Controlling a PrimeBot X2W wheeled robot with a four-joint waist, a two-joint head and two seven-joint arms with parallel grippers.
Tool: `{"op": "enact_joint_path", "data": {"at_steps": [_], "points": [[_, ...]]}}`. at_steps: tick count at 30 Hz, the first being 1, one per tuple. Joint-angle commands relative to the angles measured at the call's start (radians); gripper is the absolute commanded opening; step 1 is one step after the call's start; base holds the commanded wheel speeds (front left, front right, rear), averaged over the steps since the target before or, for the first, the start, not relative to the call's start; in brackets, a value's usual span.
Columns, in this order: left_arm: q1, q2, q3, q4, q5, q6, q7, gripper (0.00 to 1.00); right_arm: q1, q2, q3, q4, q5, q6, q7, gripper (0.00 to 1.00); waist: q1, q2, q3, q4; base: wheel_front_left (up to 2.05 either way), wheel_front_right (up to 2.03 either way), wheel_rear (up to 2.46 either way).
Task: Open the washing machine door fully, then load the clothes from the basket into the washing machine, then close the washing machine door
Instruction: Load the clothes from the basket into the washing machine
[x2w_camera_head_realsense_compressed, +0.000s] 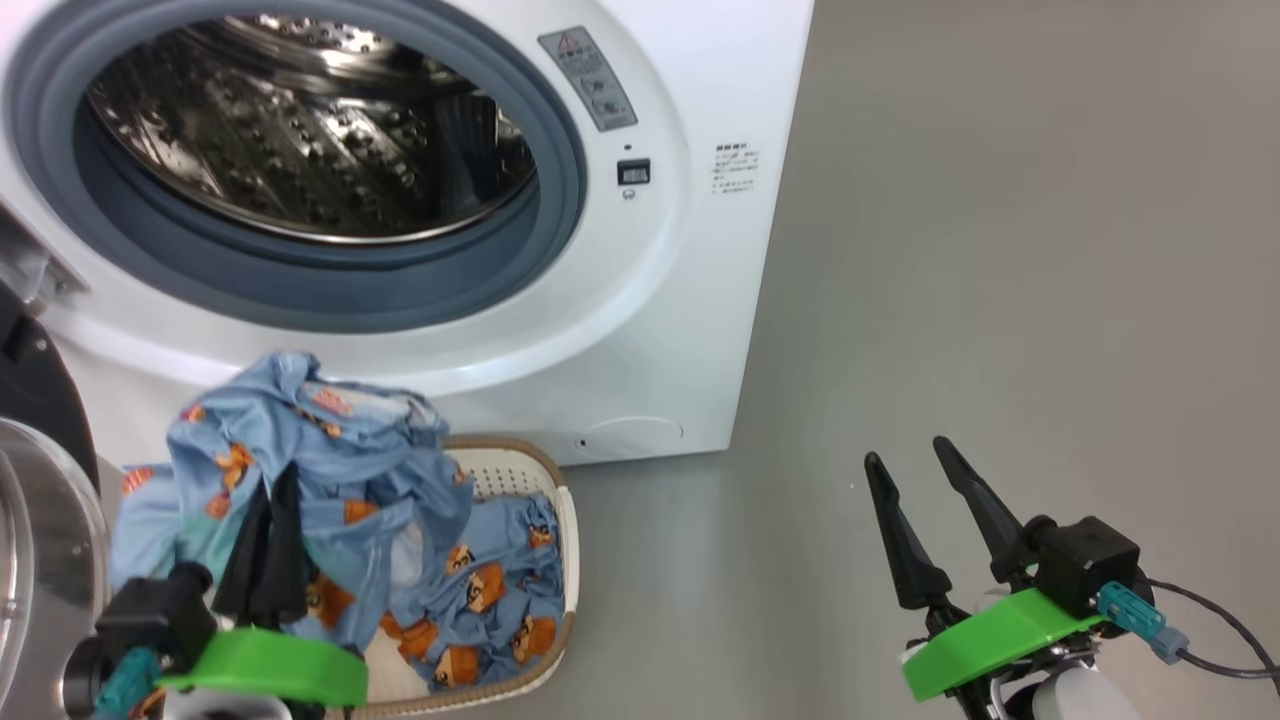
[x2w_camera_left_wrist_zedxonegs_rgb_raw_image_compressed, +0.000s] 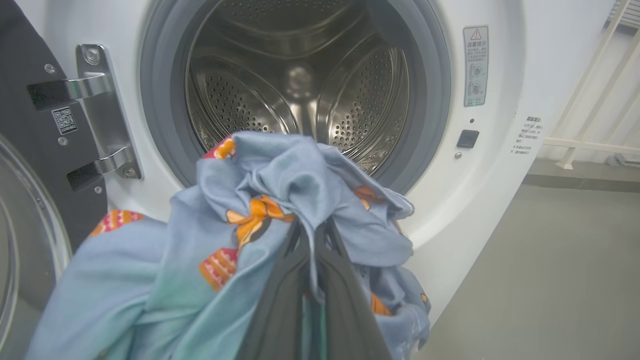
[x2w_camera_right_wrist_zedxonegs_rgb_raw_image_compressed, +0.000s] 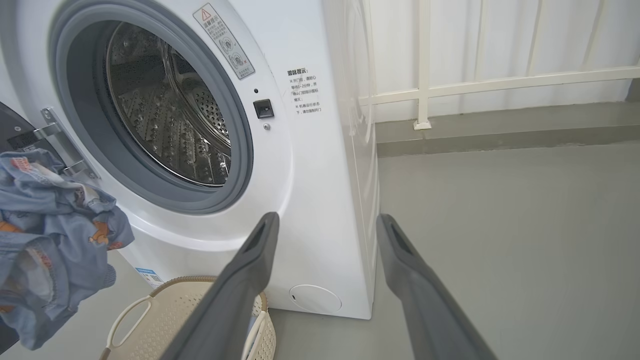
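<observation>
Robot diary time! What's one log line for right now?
door: open | left fingers: shut on clothes, held up before drum | right fingers: open, empty | basket: some clothes inside

Smooth grey floor (x2w_camera_head_realsense_compressed: 1010, 260) spreading right and near, far white wall (x2w_camera_right_wrist_zedxonegs_rgb_raw_image_compressed: 560, 35) behind a white railing (x2w_camera_right_wrist_zedxonegs_rgb_raw_image_compressed: 500, 82) of upright posts and one crossbar, darker grey strip (x2w_camera_right_wrist_zedxonegs_rgb_raw_image_compressed: 500, 135) along the wall's foot, soft even light
</observation>
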Motion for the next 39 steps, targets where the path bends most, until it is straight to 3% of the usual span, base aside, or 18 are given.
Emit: {"op": "enact_joint_path", "data": {"at_steps": [1,18,39], "points": [[0.021,0.019,0.039,-0.043,0.023,0.005,-0.006,0.0,0.012,0.002,0.014,-0.033,-0.013,0.003,-0.005,1.0,0.0,0.0,-0.036,-0.006,0.0,0.0,0.0],[0.161,0.01,0.056,-0.102,0.038,0.035,-0.006,0.0,0.073,0.002,-0.032,-0.07,-0.07,0.003,-0.005,1.0,0.0,0.0,-0.118,-0.024,0.0,0.0,0.0],[0.124,0.008,0.039,-0.09,0.002,0.031,-0.006,0.0,0.07,0.002,-0.039,-0.093,-0.076,0.003,-0.005,1.0,0.0,0.0,-0.053,-0.035,0.0,0.0,0.0]]}}
